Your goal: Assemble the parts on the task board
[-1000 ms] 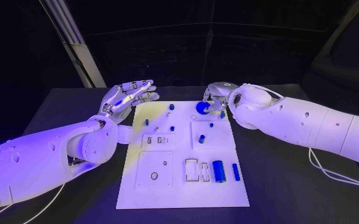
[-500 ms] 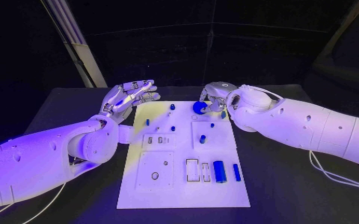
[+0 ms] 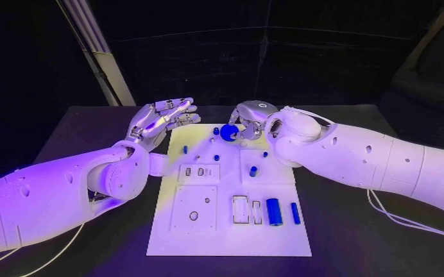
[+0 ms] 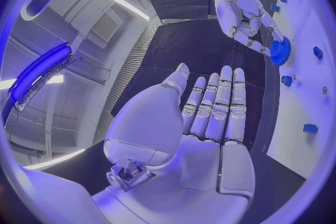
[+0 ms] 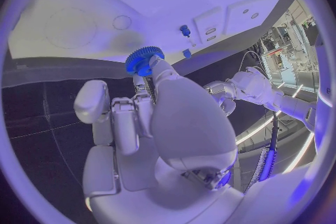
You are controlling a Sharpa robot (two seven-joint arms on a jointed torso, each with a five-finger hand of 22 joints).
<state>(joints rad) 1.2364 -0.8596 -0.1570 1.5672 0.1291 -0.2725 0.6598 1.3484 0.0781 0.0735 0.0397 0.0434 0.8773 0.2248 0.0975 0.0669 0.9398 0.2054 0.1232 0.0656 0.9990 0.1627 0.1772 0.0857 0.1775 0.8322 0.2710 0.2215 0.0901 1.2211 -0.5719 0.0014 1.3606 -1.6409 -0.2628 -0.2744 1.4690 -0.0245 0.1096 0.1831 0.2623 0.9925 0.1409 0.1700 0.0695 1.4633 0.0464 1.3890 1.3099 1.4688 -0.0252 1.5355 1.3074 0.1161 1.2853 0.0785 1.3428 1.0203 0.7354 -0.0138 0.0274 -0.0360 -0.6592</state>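
Left hand: the left hand (image 3: 163, 116) hovers flat beside the task board's far left corner, fingers straight and close together, holding nothing; its palm (image 4: 203, 140) is bare
Task board: the task board (image 3: 222, 238) lies in the middle of the black table (image 3: 83, 129); small blue parts stand and lie in its far half
Gear: the blue gear (image 3: 228, 132) is above the board's far edge, pinched at the tips of the right hand's fingers
Cylinder: a blue cylinder (image 3: 274, 211) lies on the near right of the board; a slimmer blue pin (image 3: 294, 212) lies just beside it
Right hand: the right hand (image 3: 248, 118) is curled over the far edge of the board, gripping the gear (image 5: 143, 60)
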